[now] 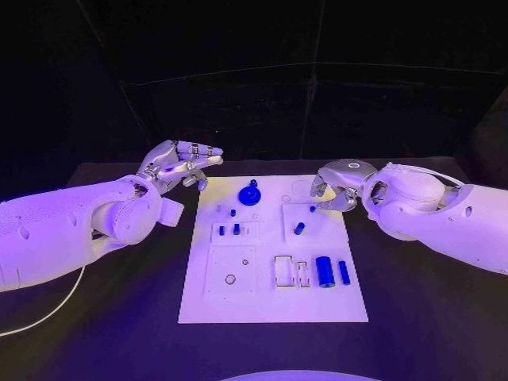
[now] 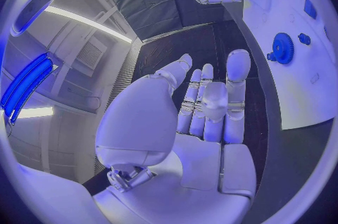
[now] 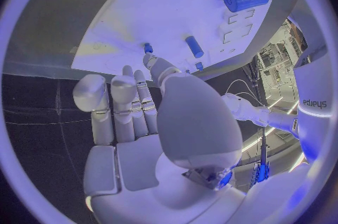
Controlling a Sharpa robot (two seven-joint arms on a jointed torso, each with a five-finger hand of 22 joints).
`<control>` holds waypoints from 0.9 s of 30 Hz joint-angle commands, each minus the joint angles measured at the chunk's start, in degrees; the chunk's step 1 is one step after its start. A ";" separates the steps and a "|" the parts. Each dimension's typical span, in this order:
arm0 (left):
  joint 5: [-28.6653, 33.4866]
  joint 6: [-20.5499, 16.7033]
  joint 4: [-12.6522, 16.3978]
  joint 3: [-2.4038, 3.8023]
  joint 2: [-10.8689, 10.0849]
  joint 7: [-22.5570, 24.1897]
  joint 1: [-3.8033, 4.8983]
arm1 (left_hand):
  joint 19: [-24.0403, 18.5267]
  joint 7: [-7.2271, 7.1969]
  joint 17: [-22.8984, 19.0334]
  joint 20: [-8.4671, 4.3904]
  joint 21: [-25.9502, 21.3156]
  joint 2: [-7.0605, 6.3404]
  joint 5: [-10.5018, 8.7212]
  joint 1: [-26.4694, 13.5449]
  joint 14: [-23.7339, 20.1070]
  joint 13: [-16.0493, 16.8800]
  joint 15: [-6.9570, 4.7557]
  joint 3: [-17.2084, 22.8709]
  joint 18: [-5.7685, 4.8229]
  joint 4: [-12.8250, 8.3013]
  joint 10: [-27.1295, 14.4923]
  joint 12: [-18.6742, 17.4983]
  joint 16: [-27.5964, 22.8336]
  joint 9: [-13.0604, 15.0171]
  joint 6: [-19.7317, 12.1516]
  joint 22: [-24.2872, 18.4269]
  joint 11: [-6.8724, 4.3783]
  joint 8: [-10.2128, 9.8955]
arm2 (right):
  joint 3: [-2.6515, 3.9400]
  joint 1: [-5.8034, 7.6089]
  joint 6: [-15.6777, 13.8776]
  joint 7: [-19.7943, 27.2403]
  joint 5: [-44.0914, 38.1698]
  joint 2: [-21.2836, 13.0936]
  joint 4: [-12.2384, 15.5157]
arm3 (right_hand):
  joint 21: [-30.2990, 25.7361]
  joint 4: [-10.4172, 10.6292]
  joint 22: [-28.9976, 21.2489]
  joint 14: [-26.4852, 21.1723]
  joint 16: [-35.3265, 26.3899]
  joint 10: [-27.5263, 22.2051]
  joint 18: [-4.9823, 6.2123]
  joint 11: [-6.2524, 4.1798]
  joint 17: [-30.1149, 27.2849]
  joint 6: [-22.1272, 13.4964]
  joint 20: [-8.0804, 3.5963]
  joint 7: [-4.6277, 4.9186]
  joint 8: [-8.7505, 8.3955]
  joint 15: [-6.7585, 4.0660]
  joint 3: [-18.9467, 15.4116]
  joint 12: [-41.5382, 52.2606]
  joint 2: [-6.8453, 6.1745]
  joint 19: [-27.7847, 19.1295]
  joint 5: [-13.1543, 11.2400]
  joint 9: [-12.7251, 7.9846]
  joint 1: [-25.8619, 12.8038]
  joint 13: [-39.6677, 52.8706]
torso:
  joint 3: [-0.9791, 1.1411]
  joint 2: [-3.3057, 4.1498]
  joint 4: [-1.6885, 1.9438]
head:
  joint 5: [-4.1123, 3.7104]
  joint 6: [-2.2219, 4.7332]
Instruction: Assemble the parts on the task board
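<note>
left hand (image 1: 181, 167): off task board (image 1: 323, 305) far-left corner, fingers apart, empty | right hand (image 1: 340, 186): over far-right edge, empty, fingers loosely spread, likely poised for small blue peg (image 1: 298, 228)

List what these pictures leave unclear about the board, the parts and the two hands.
- Task board: in the head view, the right hand covers its far right corner, so anything lying there is hidden.
- Small blue pegs: too small in the head view to tell their shape or whether they are seated.
- Gear: the left wrist view bends it at the rim; its seating is unclear.
- Left hand: holds nothing visible.
</note>
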 commanded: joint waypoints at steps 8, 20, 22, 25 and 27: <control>3.04 1.53 0.16 0.02 -0.08 2.85 0.01 | -0.39 0.05 -0.16 -0.01 -0.25 0.46 0.08 0.23 -0.50 0.11 -0.06 -0.20 1.19 -0.33 0.50 0.48 -0.13 0.10 0.53 -0.24 -0.09 0.23 | 0.01 -0.64 2.90 -0.26 -2.30 0.60 0.13 | 2.82 -0.26 3.23 1.70 3.85 -0.08 -1.05 0.01 3.19 0.12 0.43 0.14 0.04 0.46 0.95 0.24 0.24 1.18 -0.17 0.10 -0.27 -0.02 | 0.01 0.04 0.03 | 0.13 0.04; 3.05 1.88 -0.27 -0.02 0.24 1.77 0.00 | -0.43 0.10 -0.13 -0.03 -0.41 0.47 0.08 0.30 -0.52 0.12 -0.09 -0.23 1.21 -0.38 0.53 0.55 -0.11 0.09 0.53 -0.37 -0.10 0.24 | 0.01 -1.51 3.55 0.09 -2.16 2.15 -1.17 | 4.65 -1.06 5.37 1.35 6.22 0.14 -1.33 -0.05 4.66 0.53 0.48 0.10 0.02 0.48 3.06 0.35 0.87 1.55 -1.51 0.10 0.61 -0.10 | 0.02 0.06 0.04 | 0.21 -0.16; 3.05 1.86 -0.34 -0.02 0.27 1.68 0.00 | -0.42 0.11 -0.19 -0.04 -0.40 0.45 0.08 0.33 -0.54 0.12 -0.09 -0.24 1.20 -0.40 0.52 0.56 -0.14 0.09 0.51 -0.36 -0.09 0.24 | 0.01 -1.60 3.73 0.13 -2.15 2.36 -1.42 | 4.87 -1.17 5.64 1.30 6.47 0.20 -1.37 -0.04 4.80 0.60 0.50 0.08 0.03 0.47 3.38 0.37 0.95 1.60 -1.65 0.10 0.69 -0.10 | 0.01 0.02 0.04 | 0.25 -0.20; 3.06 1.88 -0.39 -0.03 0.30 1.58 0.00 | -0.42 0.12 -0.17 -0.04 -0.39 0.45 0.09 0.34 -0.53 0.12 -0.09 -0.24 1.20 -0.41 0.52 0.57 -0.13 0.09 0.51 -0.35 -0.09 0.24 | 0.01 -1.72 4.28 0.16 -2.15 2.59 -1.74 | 5.54 -1.41 6.50 1.29 7.36 0.47 -1.51 -0.07 5.49 0.92 0.51 0.06 0.12 0.46 4.16 0.47 1.15 1.89 -1.88 0.14 0.80 -0.09 | -0.01 0.01 0.05 | 0.27 -0.31; 3.06 1.88 -0.40 -0.03 0.30 1.52 0.00 | -0.41 0.12 -0.12 -0.04 -0.37 0.45 0.09 0.35 -0.52 0.12 -0.09 -0.24 1.19 -0.42 0.51 0.57 -0.10 0.08 0.50 -0.33 -0.09 0.23 | 0.01 -1.85 4.58 0.17 -2.14 2.71 -1.89 | 6.05 -1.56 7.15 1.32 8.03 0.71 -1.62 -0.12 6.03 1.20 0.50 0.05 0.20 0.44 4.70 0.55 1.28 2.14 -2.03 0.18 0.82 -0.08 | -0.01 0.01 -0.02 | 0.36 -0.37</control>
